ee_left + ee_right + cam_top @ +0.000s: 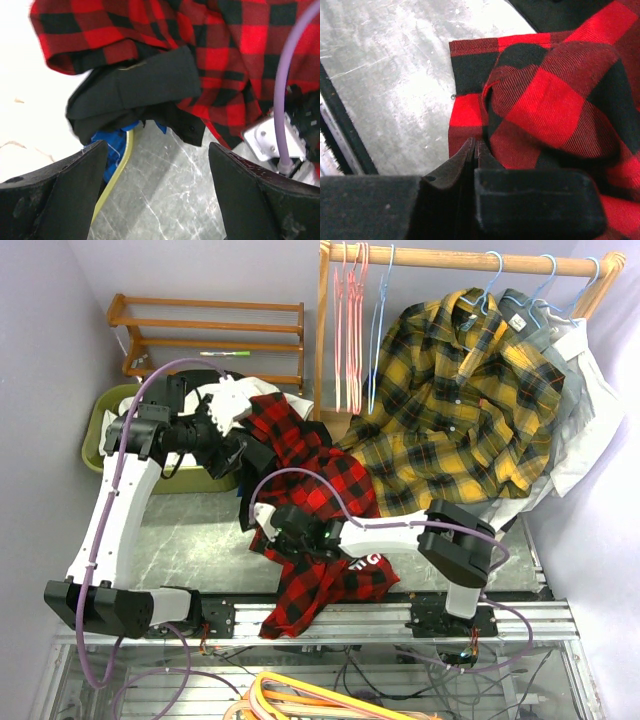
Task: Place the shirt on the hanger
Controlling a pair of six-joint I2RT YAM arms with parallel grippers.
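The red-and-black plaid shirt [320, 480] lies crumpled from the basket down to the front rail, with white letters showing near its lower edge. It fills the upper part of the left wrist view [225, 50] and the right wrist view [555, 95]. My left gripper [240, 455] is open and empty [157, 150], hovering over the table beside the shirt's upper end. My right gripper [272, 525] is shut, its tips [476, 144] just over the shirt near a hem. The light-blue wire hanger [378, 330] hangs empty on the wooden rail, far from both grippers.
A green basket [100, 430] at the left holds black [135, 90] and blue cloth [112, 145]. Pink hangers [350, 320], a yellow plaid shirt [460, 400] and a white shirt [590, 410] hang on the rail [450, 258]. A wooden shelf [200, 330] stands behind.
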